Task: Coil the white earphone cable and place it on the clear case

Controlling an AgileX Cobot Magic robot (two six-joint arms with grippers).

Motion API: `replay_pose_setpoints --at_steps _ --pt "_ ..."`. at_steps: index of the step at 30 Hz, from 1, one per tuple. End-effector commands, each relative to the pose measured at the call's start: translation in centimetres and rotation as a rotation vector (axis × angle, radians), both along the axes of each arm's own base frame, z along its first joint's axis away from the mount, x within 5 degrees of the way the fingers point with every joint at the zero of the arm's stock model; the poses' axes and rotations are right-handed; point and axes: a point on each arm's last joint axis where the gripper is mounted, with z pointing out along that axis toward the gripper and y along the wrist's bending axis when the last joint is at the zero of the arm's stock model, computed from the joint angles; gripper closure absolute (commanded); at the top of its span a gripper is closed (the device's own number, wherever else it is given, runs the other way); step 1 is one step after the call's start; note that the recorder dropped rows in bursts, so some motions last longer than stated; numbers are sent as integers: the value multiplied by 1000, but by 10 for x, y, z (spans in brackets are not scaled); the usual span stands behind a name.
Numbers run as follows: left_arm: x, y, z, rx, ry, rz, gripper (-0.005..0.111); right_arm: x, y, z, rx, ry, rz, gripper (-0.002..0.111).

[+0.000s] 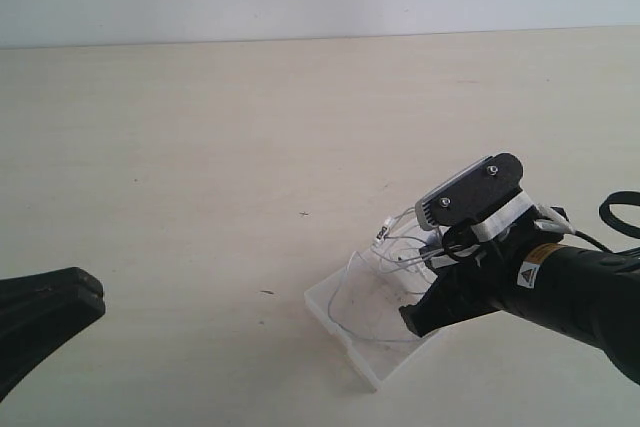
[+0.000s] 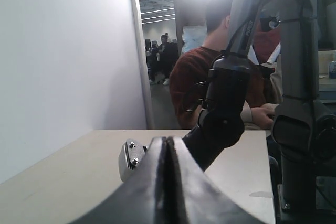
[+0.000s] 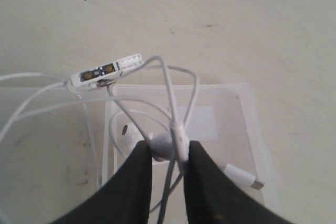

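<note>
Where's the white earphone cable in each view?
Exterior view: the white earphone cable is lower right, looped above the clear case, next to the right tool.
Left wrist view: not in it.
Right wrist view: the white earphone cable is at centre, draped over the clear case and held in the right tool.
Shared landmark: the clear case, seen in the exterior and right wrist views only.

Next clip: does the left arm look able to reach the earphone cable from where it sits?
Likely yes, partly. Only table lies between the left gripper and the clear case, but the right gripper holds the earphone cable over it, crowding that side.
</note>
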Motion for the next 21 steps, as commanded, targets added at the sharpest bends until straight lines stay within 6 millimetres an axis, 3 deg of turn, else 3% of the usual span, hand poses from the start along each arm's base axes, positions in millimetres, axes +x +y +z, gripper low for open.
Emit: replay_pose_setpoints --at_steps 1,9,21 --pt "-1 1 1 -15 -8 -1 107 -2 -1 -2 -2 9 0 84" --pt "-1 1 1 -15 -8 -1 107 -2 -1 -1 4 3 -3 61" --pt "-1 1 1 -15 -8 -1 107 -1 -1 0 19 -1 -18 43"
